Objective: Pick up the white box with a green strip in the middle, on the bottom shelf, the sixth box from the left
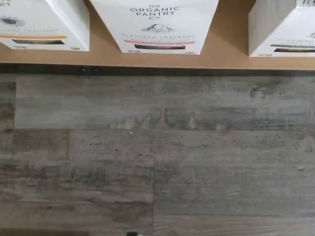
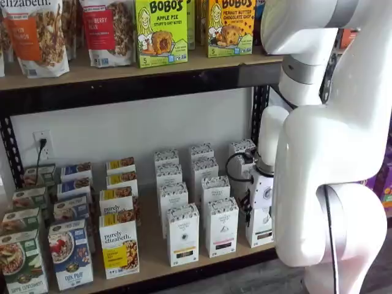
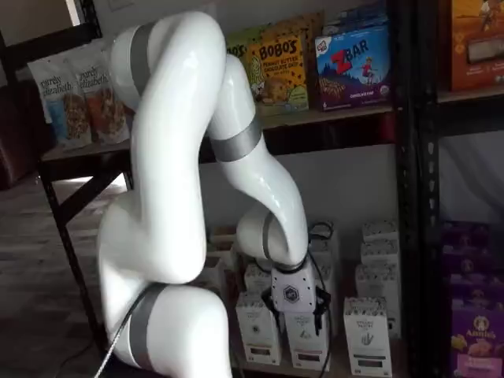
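A: Which step? B: Approach, I judge. The jaws (image 3: 298, 315) hang released, holding nothing, before the bottom shelf (image 2: 202, 260).

A: And the white box with a green strip (image 2: 259, 228)? B: Standing at the shelf's front edge, rightmost; next, line up on it.

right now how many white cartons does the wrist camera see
3, all at the front edge of the bottom shelf: the pink-strip carton stands between the orange-strip carton and the dark-strip carton. More may stand beyond the frame.
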Controlling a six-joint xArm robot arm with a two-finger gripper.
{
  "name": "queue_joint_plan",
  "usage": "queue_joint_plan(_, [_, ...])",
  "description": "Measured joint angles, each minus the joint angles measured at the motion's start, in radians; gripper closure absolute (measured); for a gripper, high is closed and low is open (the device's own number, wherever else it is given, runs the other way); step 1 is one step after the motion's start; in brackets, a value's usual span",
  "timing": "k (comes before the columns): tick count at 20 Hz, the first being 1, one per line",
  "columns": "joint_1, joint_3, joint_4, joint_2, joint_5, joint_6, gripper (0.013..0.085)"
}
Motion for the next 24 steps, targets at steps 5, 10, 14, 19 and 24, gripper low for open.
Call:
queue_joint_plan(5, [-0.022, -0.072, -0.005, 0.077, -0.004, -0.017, 0.0130])
queue_joint_plan(10, [-0.057, -0.173, -0.041, 0.164, 0.012, -0.017, 0.0130])
queue_joint_plan(14, [-0.083, -0.263, -0.058, 0.233, 0.036, -0.027, 0.0130])
queue_joint_plan(19, [-0.110, -0.376, -0.042, 0.319, 0.059, -0.069, 0.0130])
queue_joint_plan(24, [-0.135, -0.466, -0.066, 0.387, 0.067, -0.069, 0.0130])
